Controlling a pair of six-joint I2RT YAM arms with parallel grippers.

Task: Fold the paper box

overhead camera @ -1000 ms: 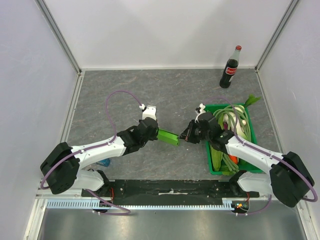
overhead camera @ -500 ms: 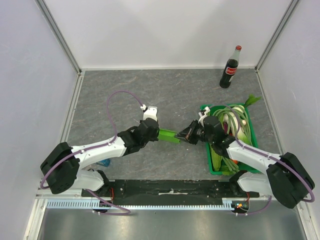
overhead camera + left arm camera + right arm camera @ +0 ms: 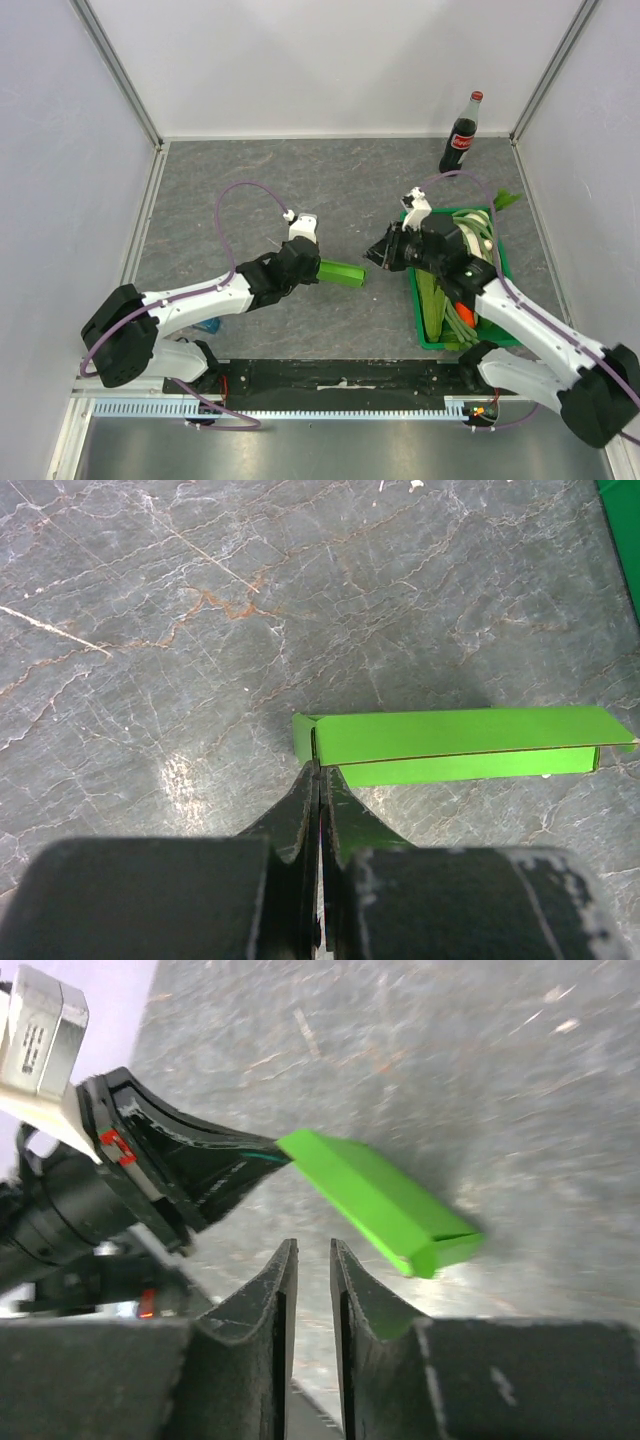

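Left wrist: left tool pinches paper box end edge | right tool slightly spread, near box's far end, apart

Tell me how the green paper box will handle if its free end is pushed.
Probably light and bendy: the paper box is thin creased card. Held at one end only by the left gripper, its free end would likely swing or flex. Hard squeezing may crush it; it looks hollow.
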